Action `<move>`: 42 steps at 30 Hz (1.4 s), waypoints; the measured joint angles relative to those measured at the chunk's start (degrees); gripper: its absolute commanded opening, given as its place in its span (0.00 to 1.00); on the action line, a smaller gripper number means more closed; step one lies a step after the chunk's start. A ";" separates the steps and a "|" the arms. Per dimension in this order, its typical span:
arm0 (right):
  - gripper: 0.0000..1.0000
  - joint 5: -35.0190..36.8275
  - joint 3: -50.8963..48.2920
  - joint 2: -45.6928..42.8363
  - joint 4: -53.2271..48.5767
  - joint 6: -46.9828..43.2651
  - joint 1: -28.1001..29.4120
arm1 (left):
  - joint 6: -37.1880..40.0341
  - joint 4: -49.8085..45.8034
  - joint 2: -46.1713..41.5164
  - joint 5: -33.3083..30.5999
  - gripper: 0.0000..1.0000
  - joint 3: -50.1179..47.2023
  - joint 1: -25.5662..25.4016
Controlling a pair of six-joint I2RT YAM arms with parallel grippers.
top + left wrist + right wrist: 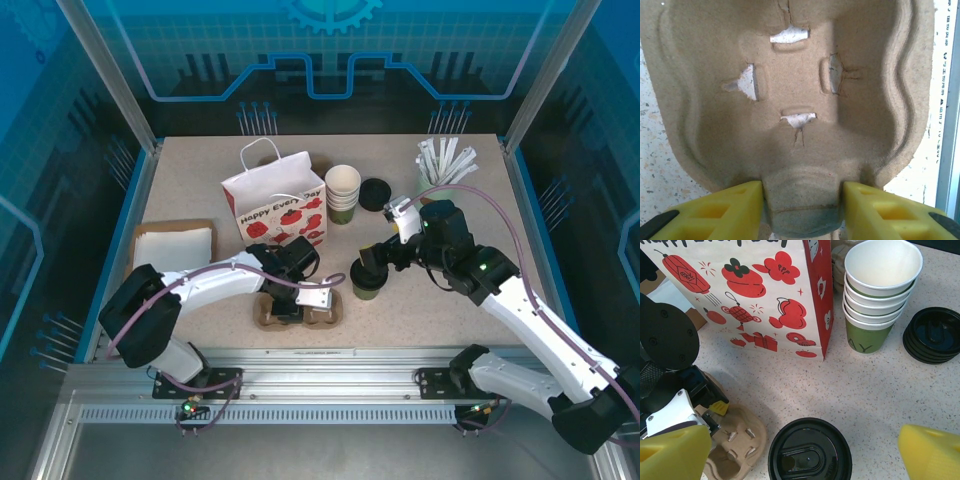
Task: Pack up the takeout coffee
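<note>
Yellow fingers (675,452) of the right claw (804,452) stand spread, the takeout coffee (810,456) upright between them on the speckled beige surface (870,385). The left claw (802,205) pinches a tab of the pulp carrier (790,95). Beyond the right claw stand a printed bag (765,290) and stacked cups (875,305); blue panels (50,120) wall everything.

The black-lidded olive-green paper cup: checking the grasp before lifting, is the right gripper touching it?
Apart. The right wrist view shows a gap on each side between the open right gripper and the black-lidded olive-green paper cup.

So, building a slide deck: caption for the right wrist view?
Open right gripper above the lidded takeout coffee, pulp cup carrier, printed bag and stacked cups nearby.
</note>
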 measured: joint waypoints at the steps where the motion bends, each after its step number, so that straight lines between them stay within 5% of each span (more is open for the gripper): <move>1: 0.97 -0.02 0.00 0.09 0.00 0.00 0.00 | -0.09 0.00 0.00 -0.04 0.42 0.00 -0.04; 15: 0.97 -0.15 0.00 0.13 0.00 0.00 0.00 | -0.55 -1.18 -1.16 -0.72 0.36 0.00 -0.04; 26: 0.97 0.17 0.00 0.09 -0.02 1.18 0.00 | -7.54 -9.44 -15.78 -0.68 0.31 2.95 -0.04; 33: 0.97 4.31 2.29 0.07 -1.20 3.02 0.00 | -13.25 -13.92 -23.56 1.29 0.31 14.56 -0.04; 42: 0.97 7.56 8.94 0.94 -3.61 4.55 -1.86 | -18.36 -15.32 -21.81 5.84 0.31 37.33 -0.02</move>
